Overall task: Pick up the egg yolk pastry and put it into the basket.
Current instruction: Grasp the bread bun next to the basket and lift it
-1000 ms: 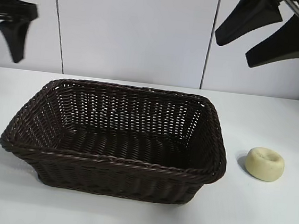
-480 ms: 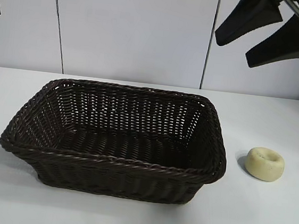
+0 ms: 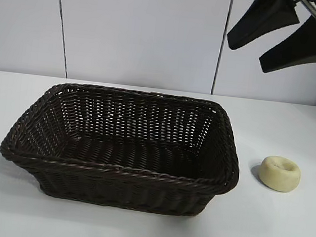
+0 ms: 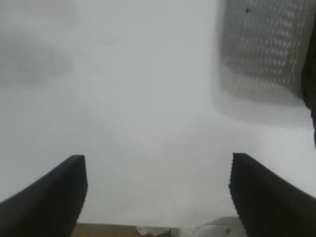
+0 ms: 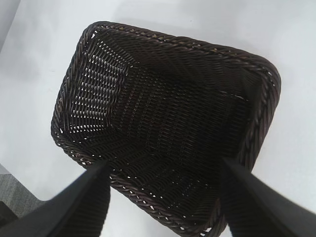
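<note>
The egg yolk pastry (image 3: 279,173), a small pale yellow puck with a dimple, lies on the white table just right of the basket (image 3: 118,172), apart from it. The dark brown wicker basket holds nothing. My right gripper (image 3: 245,55) hangs open high at the back right, above and behind the pastry. In the right wrist view its open fingers (image 5: 164,168) frame the basket's rim (image 5: 168,47), and the pastry is out of sight there. My left gripper (image 4: 158,160) is open with nothing between its fingers; it does not show in the exterior view.
White table (image 3: 281,233) runs all round the basket, with free room right and in front of the pastry. A pale panelled wall (image 3: 144,32) stands behind. A blurred woven patch (image 4: 261,49) shows in the left wrist view.
The left arm has drawn away to the left and left the exterior view. The right gripper, the basket and the pastry have not moved.
</note>
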`<state>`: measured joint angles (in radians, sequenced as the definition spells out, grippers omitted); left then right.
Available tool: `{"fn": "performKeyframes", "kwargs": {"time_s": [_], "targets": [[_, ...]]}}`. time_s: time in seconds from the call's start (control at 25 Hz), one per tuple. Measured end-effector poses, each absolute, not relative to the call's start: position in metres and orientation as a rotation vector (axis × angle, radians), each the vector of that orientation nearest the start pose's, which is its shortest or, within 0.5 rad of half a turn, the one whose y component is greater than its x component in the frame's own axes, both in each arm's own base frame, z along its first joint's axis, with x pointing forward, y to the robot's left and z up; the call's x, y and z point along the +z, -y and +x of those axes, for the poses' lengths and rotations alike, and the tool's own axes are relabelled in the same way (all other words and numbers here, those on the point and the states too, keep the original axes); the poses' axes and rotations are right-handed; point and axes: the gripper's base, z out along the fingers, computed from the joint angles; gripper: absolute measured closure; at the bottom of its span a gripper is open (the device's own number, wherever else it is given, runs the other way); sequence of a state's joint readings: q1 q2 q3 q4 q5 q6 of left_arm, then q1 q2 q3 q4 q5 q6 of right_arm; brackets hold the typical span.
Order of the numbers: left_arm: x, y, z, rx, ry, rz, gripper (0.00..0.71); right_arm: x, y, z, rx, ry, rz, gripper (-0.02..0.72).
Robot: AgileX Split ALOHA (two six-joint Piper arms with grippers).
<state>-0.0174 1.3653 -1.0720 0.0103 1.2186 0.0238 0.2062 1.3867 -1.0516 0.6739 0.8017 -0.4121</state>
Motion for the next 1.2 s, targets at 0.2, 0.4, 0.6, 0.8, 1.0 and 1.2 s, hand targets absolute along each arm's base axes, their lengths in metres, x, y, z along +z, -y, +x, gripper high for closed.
{"fn": "performKeyframes", "kwargs": {"time_s": [0.2, 0.4, 0.6, 0.8, 1.0, 1.2], "targets": [[0.284, 0.002, 0.175, 0.017, -2.917, 0.064, 0.136, 0.302, -0.098, 0.269, 0.706, -2.471, -0.334, 0.239], [0.271, 0.001, 0.119, 0.017, -2.791, 0.062, 0.136, 0.302, -0.098, 0.269, 0.706, -2.471, -0.334, 0.239], [0.255, 0.0, 0.073, 0.017, -2.669, 0.058, 0.136, 0.302, -0.098, 0.269, 0.706, -2.471, -0.334, 0.239], [0.26, 0.0, 0.05, 0.017, -2.503, 0.054, 0.136, 0.302, -0.098, 0.269, 0.706, -2.471, -0.334, 0.239], [0.265, 0.0, 0.032, 0.017, -2.371, 0.05, 0.136, 0.301, -0.097, 0.268, 0.701, -2.493, -0.322, 0.239], [0.268, -0.001, 0.004, 0.017, -2.18, 0.045, 0.136, 0.296, -0.091, 0.267, 0.611, -2.561, -0.272, 0.239]]}}
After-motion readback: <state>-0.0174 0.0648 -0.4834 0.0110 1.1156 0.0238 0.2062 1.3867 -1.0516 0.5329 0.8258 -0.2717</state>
